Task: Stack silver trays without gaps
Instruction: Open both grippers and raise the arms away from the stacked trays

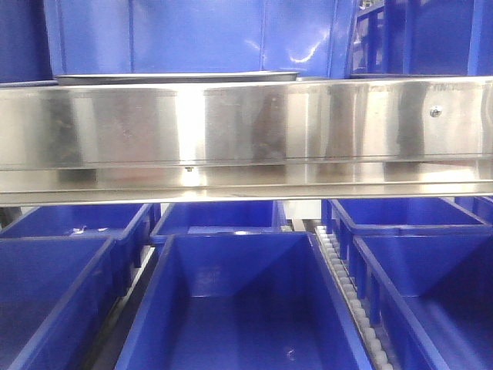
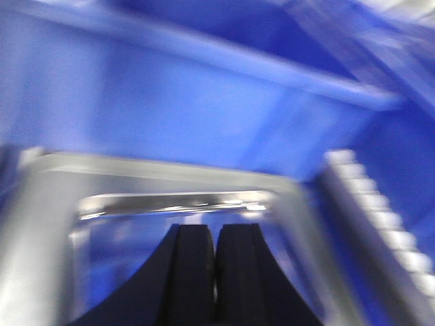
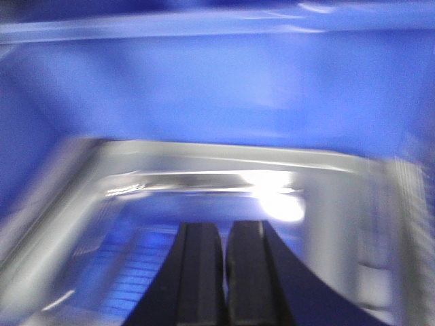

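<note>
Front view: a silver tray (image 1: pixel 177 77) sits on the upper shelf at 11 o'clock, only its dark rim edge showing above the steel shelf rail (image 1: pixel 246 127). The rail spans the whole width and hides the tray's body. Neither arm shows in this view.

Left wrist view, blurred: left end effector (image 2: pixel 215 261) has its black pads pressed nearly together, only a thin slit between them, nothing visibly clamped. Directly beyond at 12 o'clock lies a silver tray (image 2: pixel 47 204), rim and rounded corner toward the camera, inside or over a blue bin (image 2: pixel 204 115). White roller track (image 2: pixel 387 224) runs at 3 o'clock.

Right wrist view, also blurred: right end effector (image 3: pixel 224 272) likewise narrow, pads almost meeting, holding nothing I can make out. A silver tray (image 3: pixel 224 159) fills the lower frame, blue bin wall (image 3: pixel 217 88) behind at 12 o'clock. A glare patch sits on the tray floor.

Judgement: pads closed and aimed low at the tray suggest a pushing or nudging posture, not a pinch, likely to seat one tray flush in another. Cannot tell whether the wrist views show one tray or two, or a nested pair.

Obstacles: the bin walls crowd both sides; the roller track limits the left arm's swing; the flared rim may catch and leave a gap.
</note>
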Robot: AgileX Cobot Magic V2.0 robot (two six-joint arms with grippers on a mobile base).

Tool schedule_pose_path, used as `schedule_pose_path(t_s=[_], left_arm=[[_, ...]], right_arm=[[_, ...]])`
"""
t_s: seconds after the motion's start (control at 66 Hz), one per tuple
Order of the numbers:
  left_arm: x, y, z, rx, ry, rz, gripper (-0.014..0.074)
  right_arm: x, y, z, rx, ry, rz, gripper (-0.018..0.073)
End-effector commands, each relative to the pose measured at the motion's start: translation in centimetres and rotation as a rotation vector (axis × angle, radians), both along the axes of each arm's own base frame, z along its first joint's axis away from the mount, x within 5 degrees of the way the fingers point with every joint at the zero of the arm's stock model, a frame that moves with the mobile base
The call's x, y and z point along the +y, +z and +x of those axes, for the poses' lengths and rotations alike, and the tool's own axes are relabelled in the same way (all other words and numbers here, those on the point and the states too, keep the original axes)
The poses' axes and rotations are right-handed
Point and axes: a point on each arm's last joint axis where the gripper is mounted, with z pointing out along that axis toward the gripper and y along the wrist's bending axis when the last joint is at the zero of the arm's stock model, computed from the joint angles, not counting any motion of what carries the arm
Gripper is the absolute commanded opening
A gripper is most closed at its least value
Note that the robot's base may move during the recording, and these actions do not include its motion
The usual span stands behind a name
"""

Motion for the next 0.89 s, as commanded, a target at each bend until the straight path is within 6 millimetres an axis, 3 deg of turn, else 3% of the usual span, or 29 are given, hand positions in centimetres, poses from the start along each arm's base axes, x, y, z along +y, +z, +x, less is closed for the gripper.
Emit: schedule_pose_path(t_s=[0.0, 0.136, 0.318, 0.455, 0.591, 0.697, 0.879], left_arm=[[0.0, -1.0, -1.9, -0.075, -0.046, -0.033, -0.0009], [1.4, -2.7, -5.2, -0.167, -0.069, -0.042, -0.0009], [4.1, -4.7, -10.2, -0.347, -0.09, 0.059, -0.0009], [4.6, -7.2, -12.6, -0.503, -0.151, 0.047, -0.0009], [5.7, -10.0, -14.6, -0.485, -0.142, 0.057, -0.0009], [6.5, -10.3, -16.1, -0.533, -0.134, 0.037, -0.0009], [7.6, -9.7, -18.2, -0.632, -0.117, -0.005, -0.0009]], right_arm=[[-0.3, 0.1, -2.0, -0.114, 0.076, 0.021, -0.0015], [-1.4, -1.4, -4.8, -0.198, 0.15, 0.009, -0.0015], [-4.5, -3.0, -9.2, -0.298, 0.206, 0.009, -0.0015], [-5.8, -4.4, -11.6, -0.365, 0.251, 0.035, -0.0015], [-7.4, -6.1, -13.5, -0.363, 0.249, 0.034, -0.0015], [-8.4, -6.9, -14.7, -0.376, 0.247, 0.041, -0.0015], [-9.6, -5.8, -16.2, -0.452, 0.243, 0.09, -0.0015]])
